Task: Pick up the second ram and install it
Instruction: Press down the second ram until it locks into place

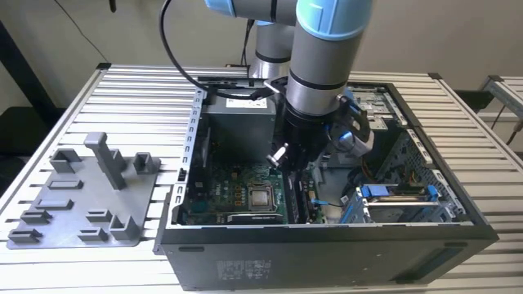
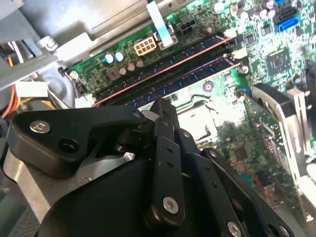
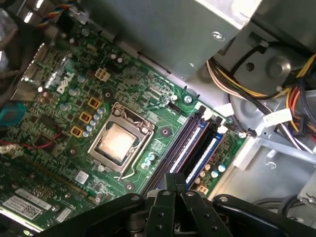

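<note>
pincer [image 3: 174,185] over ram slots [image 3: 190,148] | arm [image 1: 315,92] vertical inside case [image 1: 327,245]

Item: second ram [image 3: 189,147], a long, narrow, very thin memory stick.
Colour: dark navy-black, with a pale label along the side face seen in the first wrist view.
Pose: standing on its long edge, upright in a motherboard slot.
Place: in the slot on the processor-socket side of a pair, close beside and parallel to a similar stick; in the second wrist view [image 2: 190,78] it appears as a dark blue strip.
</note>
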Motion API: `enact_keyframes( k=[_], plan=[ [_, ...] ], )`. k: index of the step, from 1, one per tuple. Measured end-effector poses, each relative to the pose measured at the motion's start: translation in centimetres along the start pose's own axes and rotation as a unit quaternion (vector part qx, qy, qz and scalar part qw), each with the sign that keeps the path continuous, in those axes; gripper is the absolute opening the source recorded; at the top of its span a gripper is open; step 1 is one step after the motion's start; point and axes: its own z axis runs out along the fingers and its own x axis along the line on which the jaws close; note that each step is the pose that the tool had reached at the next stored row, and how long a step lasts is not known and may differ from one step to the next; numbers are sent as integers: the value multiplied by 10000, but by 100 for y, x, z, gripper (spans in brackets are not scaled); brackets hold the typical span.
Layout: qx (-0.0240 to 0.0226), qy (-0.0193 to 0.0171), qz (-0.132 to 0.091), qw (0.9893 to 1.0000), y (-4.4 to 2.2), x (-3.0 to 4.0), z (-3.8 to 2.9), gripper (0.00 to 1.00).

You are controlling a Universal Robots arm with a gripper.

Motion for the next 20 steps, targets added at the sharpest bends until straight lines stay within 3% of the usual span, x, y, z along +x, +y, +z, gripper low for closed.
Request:
enact_keyframes(
  k=[6,20],
  plan=[
    [-7,-1,-383,9993,0,0,1,11],
    [-13,-1,-737,9973,0,0,2,11]
  ],
)
